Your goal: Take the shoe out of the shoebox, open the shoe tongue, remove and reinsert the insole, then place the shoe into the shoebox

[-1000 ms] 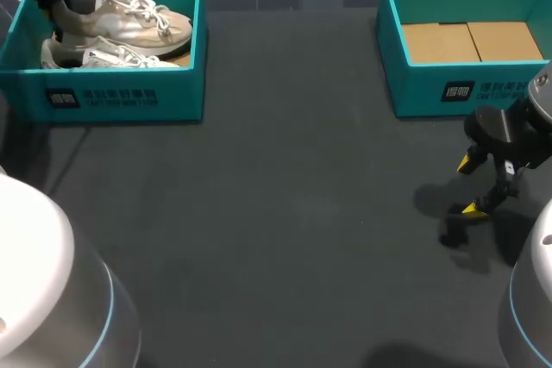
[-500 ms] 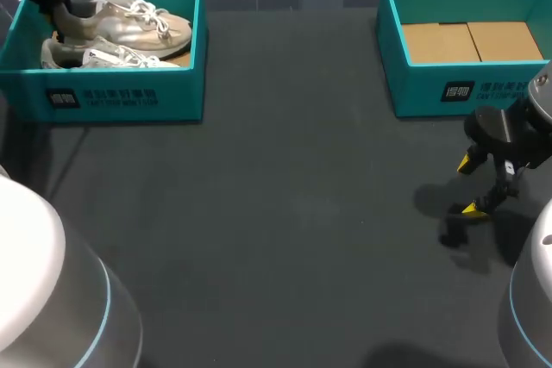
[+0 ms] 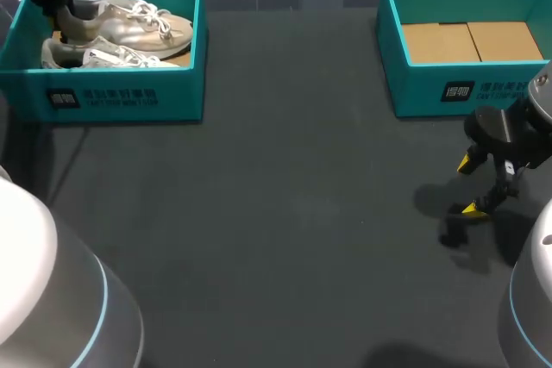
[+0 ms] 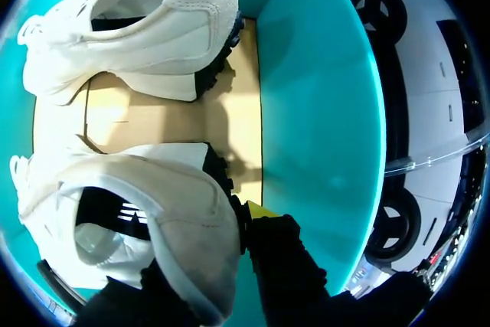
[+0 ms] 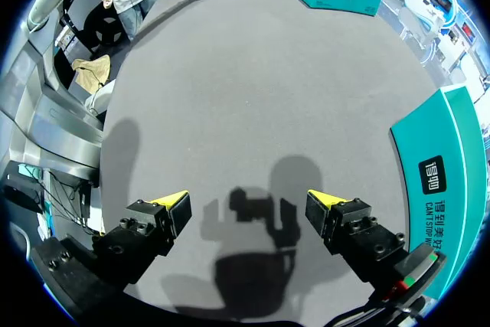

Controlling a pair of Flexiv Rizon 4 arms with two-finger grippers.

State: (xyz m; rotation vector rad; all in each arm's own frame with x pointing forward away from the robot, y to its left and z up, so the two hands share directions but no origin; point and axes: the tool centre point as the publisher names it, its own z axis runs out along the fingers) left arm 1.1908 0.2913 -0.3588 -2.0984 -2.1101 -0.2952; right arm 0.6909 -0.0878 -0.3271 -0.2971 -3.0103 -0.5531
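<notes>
Two pale sneakers lie in the teal shoebox (image 3: 129, 96) at the table's far left. My left gripper (image 3: 59, 2) reaches into that box from above. In the left wrist view my left gripper (image 4: 210, 262) is shut on the heel of the closer shoe (image 4: 145, 212): one yellow fingertip (image 4: 258, 210) shows outside the heel, and the other finger is hidden inside the shoe. The second shoe (image 4: 138, 32) lies ahead on the cardboard floor. In the head view the held shoe (image 3: 129, 21) looks like the far one, above the other shoe (image 3: 103, 58). My right gripper (image 3: 473, 185) (image 5: 247, 208) hangs open over bare table.
A second teal shoebox (image 3: 431, 84) stands at the far right, with only a cardboard floor inside, just beyond my right gripper. Its wall (image 5: 452, 181) shows beside the right fingers. Dark table surface (image 3: 293, 213) spreads between the two boxes.
My left gripper has shifted slightly to the right in the box, and the held shoe's heel has moved a little with it. The right arm has not moved.
</notes>
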